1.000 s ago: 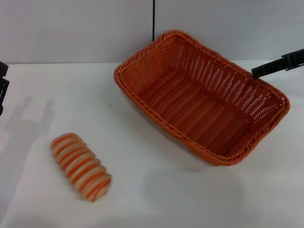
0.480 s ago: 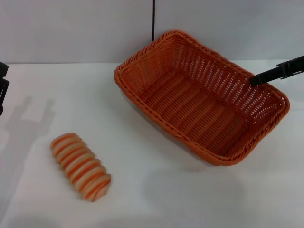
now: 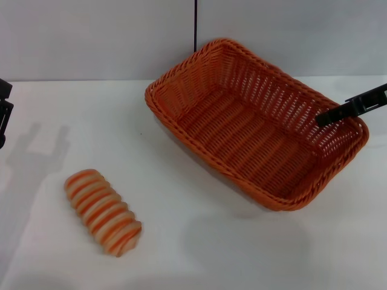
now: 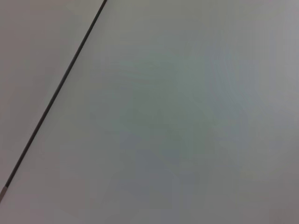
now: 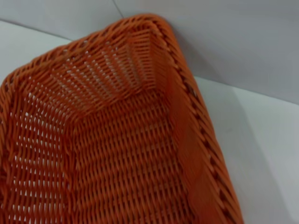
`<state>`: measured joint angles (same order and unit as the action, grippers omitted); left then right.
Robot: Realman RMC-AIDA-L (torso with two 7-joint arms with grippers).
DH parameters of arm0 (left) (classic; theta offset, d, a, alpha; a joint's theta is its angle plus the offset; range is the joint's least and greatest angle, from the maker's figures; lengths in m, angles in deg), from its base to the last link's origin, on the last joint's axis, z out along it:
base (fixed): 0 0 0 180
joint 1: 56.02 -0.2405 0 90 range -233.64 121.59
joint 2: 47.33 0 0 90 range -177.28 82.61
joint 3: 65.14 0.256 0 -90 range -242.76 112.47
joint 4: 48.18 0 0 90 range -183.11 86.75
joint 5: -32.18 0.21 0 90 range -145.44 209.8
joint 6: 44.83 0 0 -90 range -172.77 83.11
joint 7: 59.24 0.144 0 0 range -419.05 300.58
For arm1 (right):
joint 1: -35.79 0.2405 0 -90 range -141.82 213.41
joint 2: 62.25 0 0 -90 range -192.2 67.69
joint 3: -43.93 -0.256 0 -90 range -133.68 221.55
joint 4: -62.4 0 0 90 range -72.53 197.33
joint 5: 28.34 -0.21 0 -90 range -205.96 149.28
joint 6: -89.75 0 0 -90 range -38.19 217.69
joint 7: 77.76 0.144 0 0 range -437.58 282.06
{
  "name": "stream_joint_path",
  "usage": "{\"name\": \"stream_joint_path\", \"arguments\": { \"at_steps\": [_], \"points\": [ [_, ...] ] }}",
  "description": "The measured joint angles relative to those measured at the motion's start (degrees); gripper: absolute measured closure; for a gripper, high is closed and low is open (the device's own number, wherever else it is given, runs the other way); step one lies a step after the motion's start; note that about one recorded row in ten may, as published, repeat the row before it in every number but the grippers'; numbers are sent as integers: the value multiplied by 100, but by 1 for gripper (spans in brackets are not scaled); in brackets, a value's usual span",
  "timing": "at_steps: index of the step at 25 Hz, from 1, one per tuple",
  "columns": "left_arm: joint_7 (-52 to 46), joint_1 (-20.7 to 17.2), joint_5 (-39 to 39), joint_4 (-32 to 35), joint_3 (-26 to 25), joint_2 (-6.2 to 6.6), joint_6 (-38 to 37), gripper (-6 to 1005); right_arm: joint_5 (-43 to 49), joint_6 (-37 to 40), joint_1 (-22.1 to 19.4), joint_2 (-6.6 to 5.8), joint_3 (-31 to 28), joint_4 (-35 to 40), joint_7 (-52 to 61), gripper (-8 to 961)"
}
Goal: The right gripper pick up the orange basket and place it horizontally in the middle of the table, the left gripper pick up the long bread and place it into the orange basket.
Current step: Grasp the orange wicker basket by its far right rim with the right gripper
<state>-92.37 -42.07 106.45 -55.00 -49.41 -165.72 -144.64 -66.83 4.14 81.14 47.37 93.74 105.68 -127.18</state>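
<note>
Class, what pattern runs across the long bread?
Orange crosswise stripes on tan, clearest in the head view: long bread.

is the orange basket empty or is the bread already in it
Empty. The orange basket shows only bare woven floor in the head and right wrist views; the long bread lies outside it on the table.

- A bare robot test space, lab-like: plain white desk [image 3: 199, 254] against a blank grey wall [image 3: 91, 36].
- A thin dark cable [image 3: 195, 24] hangs at 12 o'clock.
</note>
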Motion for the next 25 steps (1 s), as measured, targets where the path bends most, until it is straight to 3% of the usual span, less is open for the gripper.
{"name": "stream_joint_path", "arguments": {
  "at_steps": [6, 19, 25],
  "points": [
    [0, 2, 0, -2, 0, 0, 7, 344, 18, 8, -31, 41, 12, 26, -202, 554],
    [0, 1, 0, -1, 0, 0, 17, 343, 52, 36, -53, 69, 7, 2, -370, 776],
    [0, 2, 0, 13, -5, 0, 56, 343, -33, -44, -229, 220, -47, 460, -697, 805]
  ]
}}
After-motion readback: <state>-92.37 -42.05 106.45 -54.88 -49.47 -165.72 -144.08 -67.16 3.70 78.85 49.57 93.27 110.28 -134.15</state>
